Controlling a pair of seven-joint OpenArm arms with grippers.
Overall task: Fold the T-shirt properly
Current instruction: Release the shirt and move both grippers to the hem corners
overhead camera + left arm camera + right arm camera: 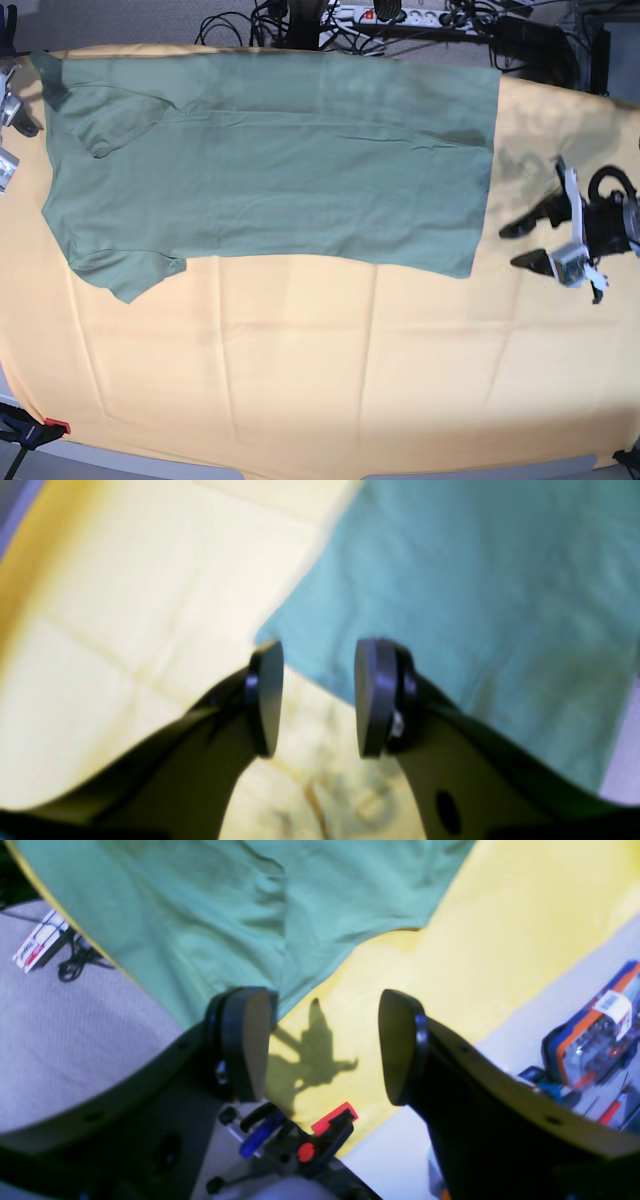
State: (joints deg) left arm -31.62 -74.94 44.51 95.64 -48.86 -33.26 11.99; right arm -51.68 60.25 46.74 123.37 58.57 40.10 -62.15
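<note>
while the soft grey-green cotton t-shirt (300, 190) lies spread across the far half of the pale yellow-orange table cloth (300, 370), its far side folded over in a long band and one sleeve poking out toward the near side, both pincers stand off it; the black left gripper (520, 245) has its fingers well parted with nothing between them, beside the shirt's edge; the black right gripper (325, 1045) is spread wide and empty too, near the opposite end; the job seems to be partway through the folding, between one fold and the next; the next move likely calls for pinching the fabric cleanly at its edges, single layers slipping easily; the right wrist view shows a blue and orange plastic package (595, 1025) beyond the cloth, which the base view does not show.
</note>
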